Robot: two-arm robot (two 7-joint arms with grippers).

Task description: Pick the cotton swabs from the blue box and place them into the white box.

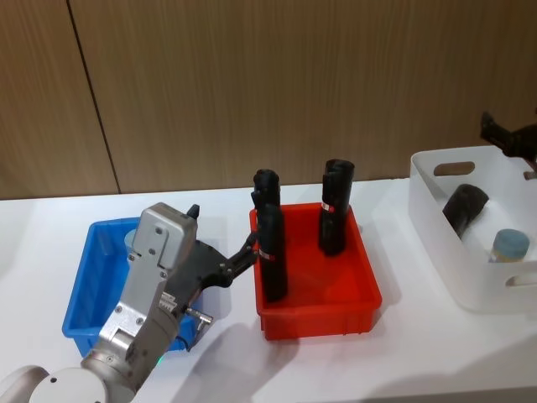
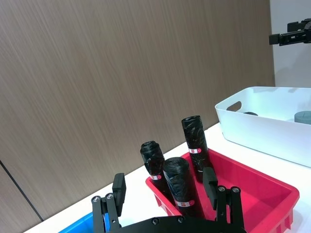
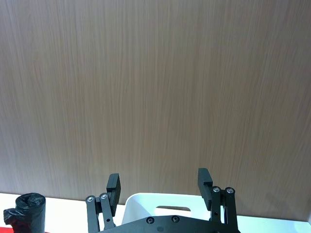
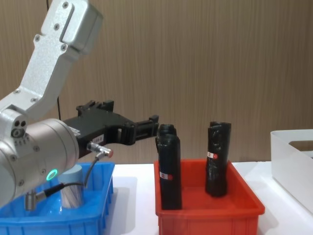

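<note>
Fingers spread and empty on the left gripper (image 1: 245,252), hovering mid-frame in the head view over the gap between the blue box (image 1: 84,290) and the red bin (image 1: 369,290). One jar of cotton swabs (image 4: 72,188) standing in the blue box, lower left of the chest view, right under the arm. Another jar (image 1: 509,246) already sitting in the white box (image 1: 436,218) at far right, beside a black roll (image 1: 466,206). The left arm is standing still, not reaching. Right gripper (image 1: 508,137) moving slowly at upper right, fingers apart, holding nothing.
</note>
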